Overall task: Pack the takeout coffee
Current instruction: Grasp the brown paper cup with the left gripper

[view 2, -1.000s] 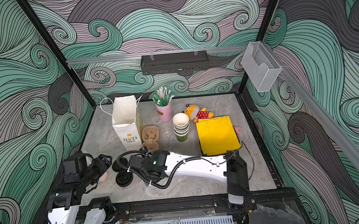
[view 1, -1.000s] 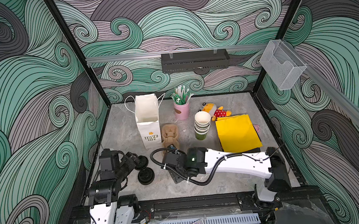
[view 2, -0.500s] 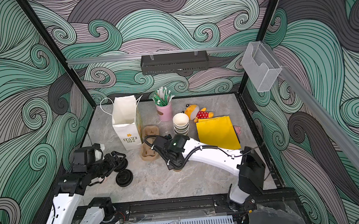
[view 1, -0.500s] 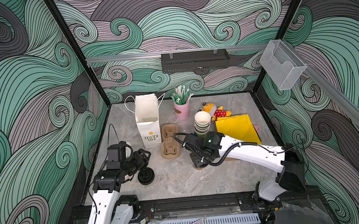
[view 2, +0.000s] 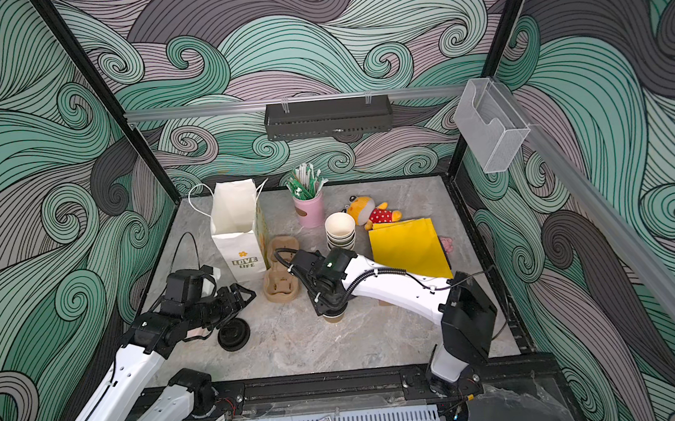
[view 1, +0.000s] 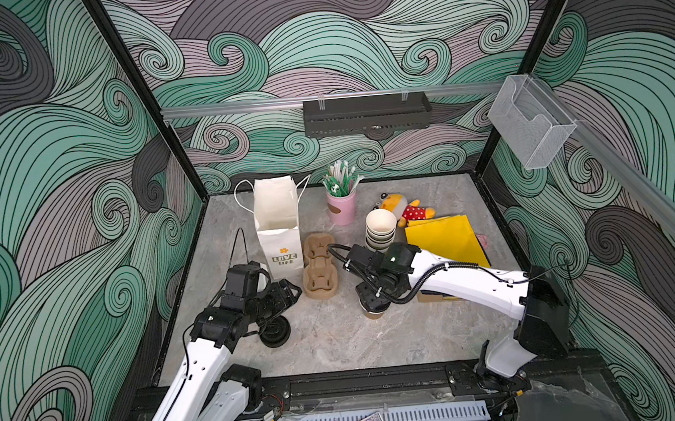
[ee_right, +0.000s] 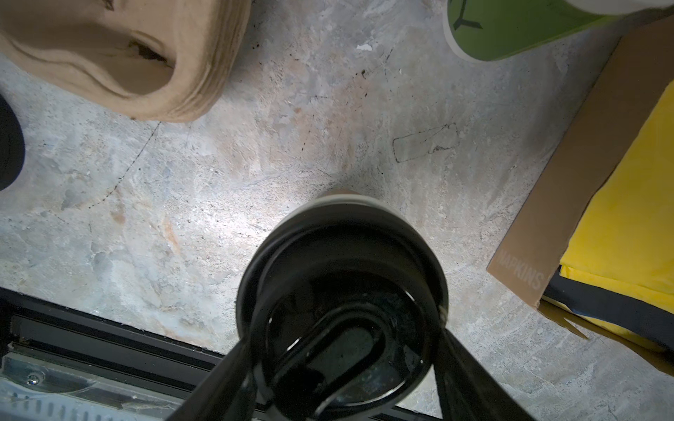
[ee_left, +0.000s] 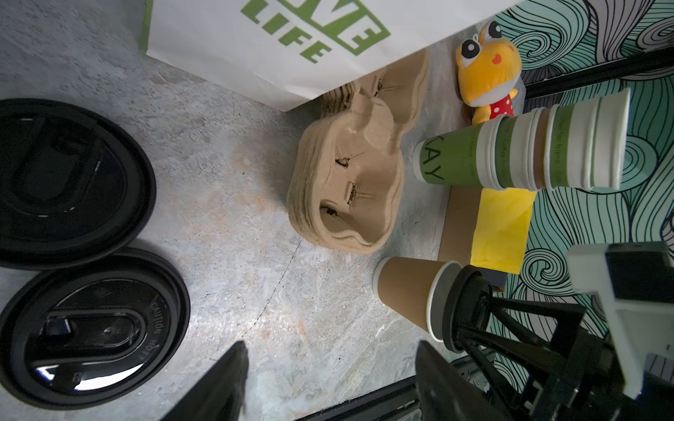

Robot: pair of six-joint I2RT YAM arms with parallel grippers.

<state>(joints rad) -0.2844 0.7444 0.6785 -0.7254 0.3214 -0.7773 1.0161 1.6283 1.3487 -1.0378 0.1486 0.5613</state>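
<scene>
Item 1: your right gripper (ee_right: 343, 339), fingers clamped on black lid (ee_right: 339, 262) atop brown cup (ee_left: 405, 291).
Item 2: your left gripper (ee_left: 330, 351), fingers apart, above counter (ee_left: 237, 255) beside loose lids (ee_left: 91, 328).

The stack of lidless cups (view 1: 380, 230) stands just beside the yellow napkins (view 1: 444, 239); a plush toy (view 1: 407, 210) lies behind them — a pink straw holder (view 1: 342, 209) nearby; two loose black lids (ee_left: 91, 328) lie touching.

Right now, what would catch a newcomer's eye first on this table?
The right gripper clasping the black lid on a brown cup, front and middle of the table. To its left, the open left gripper hangs near two loose lids. Behind stands a white paper bag, open-topped, with a cardboard tray beside it.
</scene>
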